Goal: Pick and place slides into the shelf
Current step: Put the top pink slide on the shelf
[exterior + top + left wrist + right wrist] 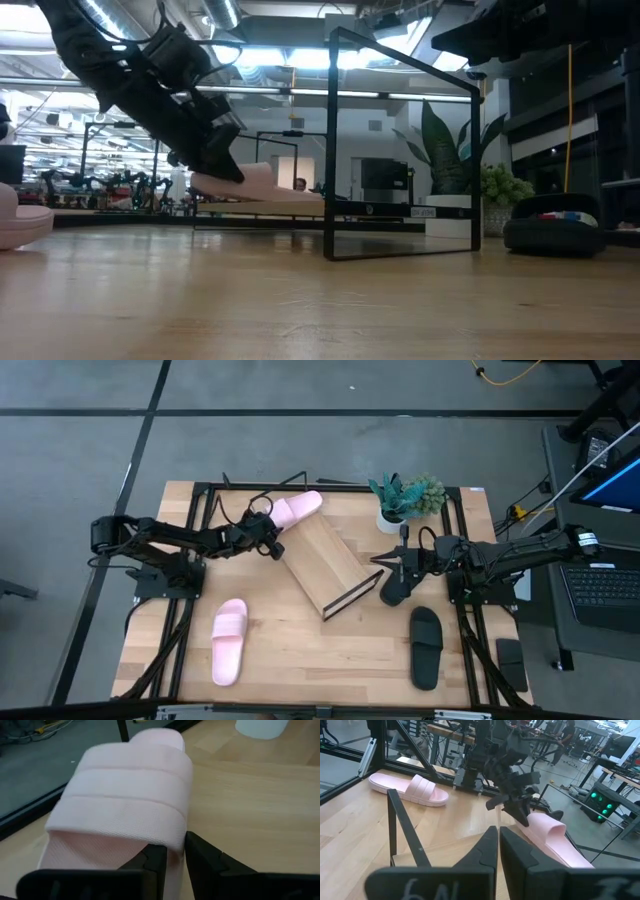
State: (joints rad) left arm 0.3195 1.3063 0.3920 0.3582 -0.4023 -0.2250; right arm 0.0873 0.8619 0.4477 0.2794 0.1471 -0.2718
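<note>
pink slide, held: one pale pink slide [297, 509] lies at the upper end of the shelf [322, 560], heel toward 2 o'clock past the board's top edge, toe toward 8 o'clock. likely set high so that the lower board is free for the other slides.
left gripper: the left gripper [172, 857] sits at the slide's toe side, at 9 o'clock from the shelf in the high view. its fingers [155, 862] pinch the near edge of the strap, one inside and one outside; the gap is narrow. whether the pinch is firm or already easing, the left wrist view does not settle.
shelf: light-wood board slanted on a black wire frame, long axis from 11 to 5 o'clock at table centre. the low end carries the frame's upright bar [352, 598], which should stop a sliding sandal.
pink slide, loose: second pink slide [229, 641] flat on the table at 7 o'clock from the shelf, well apart from it.
black slide, loose: one black slide [425, 647] flat on the table at 4 o'clock from the shelf.
black slide, near right gripper: a second dark slide [393, 589] lies just beside the shelf's low end at 3 o'clock, under the right arm.
right gripper: the right gripper [498, 851] has its fingers together, holding nothing visible; it points toward the shelf.
plant: potted plant [404, 500] at 1 o'clock, clear of the work.
step in hand: judged as placement of the first pink slide; three slides not yet on the shelf.
</note>
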